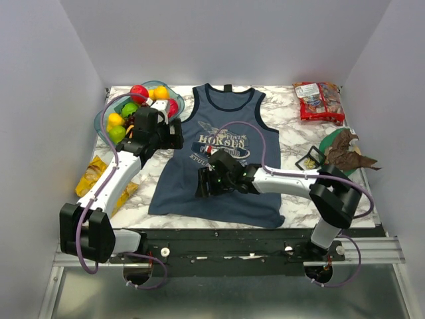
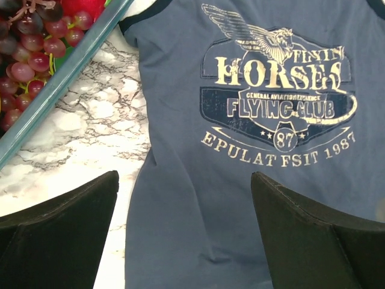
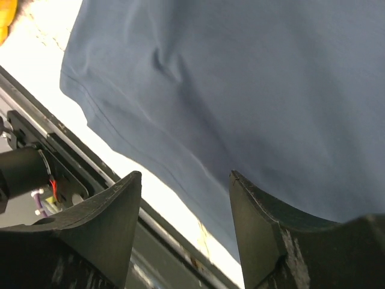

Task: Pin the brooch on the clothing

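Marble-look table (image 1: 292, 143) takes up the middle of the overhead view. The slate-blue tank top (image 1: 179, 193) lies flat in the middle of it, neck toward the far side, with the pale HORSES print (image 2: 280, 90) facing up.

The left gripper (image 2: 184, 177) sits over the shirt's left edge, just beside the fruit bowl. Its jaws are spread wide with nothing in them, one finger over bare marble and the other over fabric. The right gripper (image 3: 184, 176) is low over the bottom part of the shirt near the hem. Its jaws are apart too, with cloth, bare marble and the dark table edge showing between them, and I can't tell if it's touching.

The teal bowl (image 1: 103, 119) at far left holds bright fruit and grapes (image 2: 36, 48). A red snack bag (image 1: 319, 101) is at far right, with a green plate (image 1: 329, 141) nearer. A yellow packet (image 1: 93, 174) lies under the left arm. A small black-framed square (image 1: 309, 161) touches the plate's near-left rim. That square looks to be the brooch.
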You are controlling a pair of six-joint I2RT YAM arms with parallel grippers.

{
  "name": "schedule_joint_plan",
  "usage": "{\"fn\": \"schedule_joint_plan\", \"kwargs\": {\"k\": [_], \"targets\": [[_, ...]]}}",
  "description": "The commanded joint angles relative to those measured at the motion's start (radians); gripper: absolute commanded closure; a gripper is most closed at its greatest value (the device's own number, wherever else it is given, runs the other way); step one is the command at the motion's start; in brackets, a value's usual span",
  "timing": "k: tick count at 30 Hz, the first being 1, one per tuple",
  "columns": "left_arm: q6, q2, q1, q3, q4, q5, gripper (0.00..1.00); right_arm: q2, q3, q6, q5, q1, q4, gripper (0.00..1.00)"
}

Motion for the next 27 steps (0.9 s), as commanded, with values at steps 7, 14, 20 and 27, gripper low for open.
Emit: {"fn": "schedule_joint_plan", "kwargs": {"k": [7,14,20,27], "targets": [[0.023,0.008,0.003,-0.005,0.029,0.024,0.01,0.151,-0.005,-0.015,-0.079,0.073,0.109,0.34],[0.025,-0.006,0.003,-0.020,0.023,0.026,0.01,0.165,-0.054,-0.002,-0.065,0.129,0.046,0.34],[0.025,-0.021,0.003,-0.022,0.023,0.032,0.01,0.145,-0.071,0.008,-0.059,0.155,0.013,0.34],[0.028,-0.014,0.003,-0.022,0.020,0.031,0.01,0.044,0.000,-0.024,0.002,0.158,-0.064,0.24]]}}
